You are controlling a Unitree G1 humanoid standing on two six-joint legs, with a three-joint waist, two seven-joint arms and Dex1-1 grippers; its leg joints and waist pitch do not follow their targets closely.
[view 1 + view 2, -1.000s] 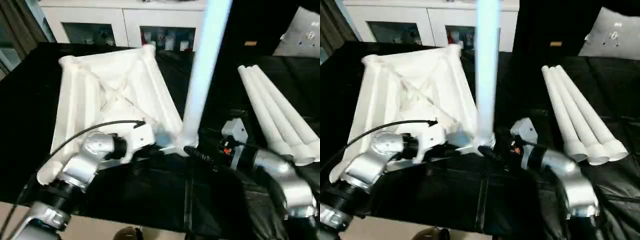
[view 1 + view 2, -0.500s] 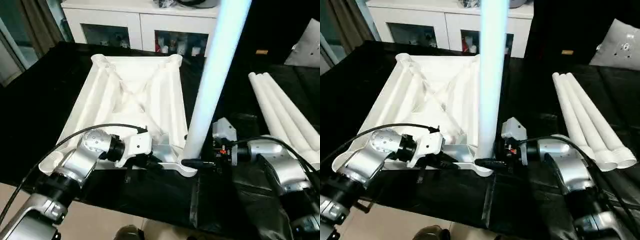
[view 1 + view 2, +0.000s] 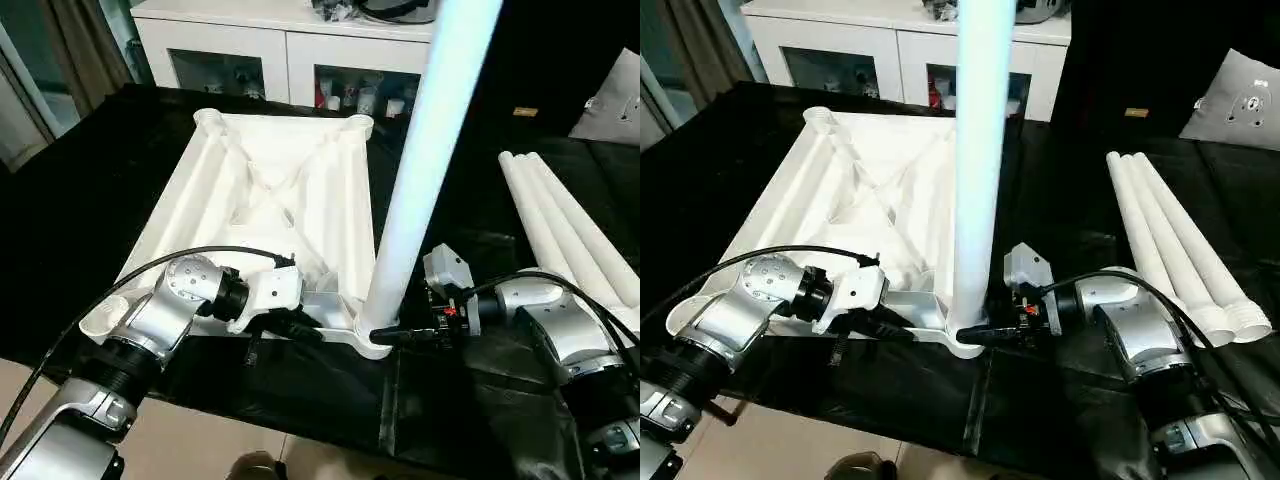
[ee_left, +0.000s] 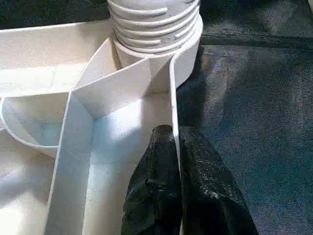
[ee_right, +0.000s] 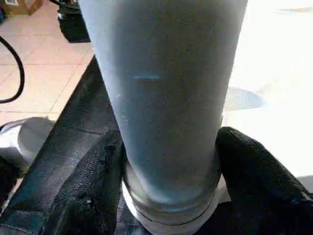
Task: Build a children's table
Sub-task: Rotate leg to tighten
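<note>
Between the two moments the whole scene slides a touch in the head views, so that is the camera shifting; the table top and both grippers keep their hold as before, with no change I can make out in the things themselves. Nearest us, the left gripper (image 4: 172,161) is pinched tight on the thin near wall of the table top (image 3: 270,200), one black finger inside the rim and one outside, just beside the near right corner socket (image 4: 166,54), where the threaded end of the upright leg (image 3: 425,150) sits with several threads still showing above the socket. On the other side of that same corner, the right gripper (image 5: 168,161) has its two fingers (image 5: 254,171) wrapped around the foot of the leg, one pad on each side, closed against the tube right above the socket. That leg stands nearly straight up from the corner and runs out of the top of the head views. The table top lies upside down on the black workbench (image 3: 80,170), ribs and crossing braces facing up, its far corner sockets (image 3: 210,118) open. To the right, well apart from the top, three spare legs (image 3: 1165,240) lie side by side, touching one another, wide ends toward us. Beyond the bench stands a white cabinet (image 3: 290,60) with glass doors.
</note>
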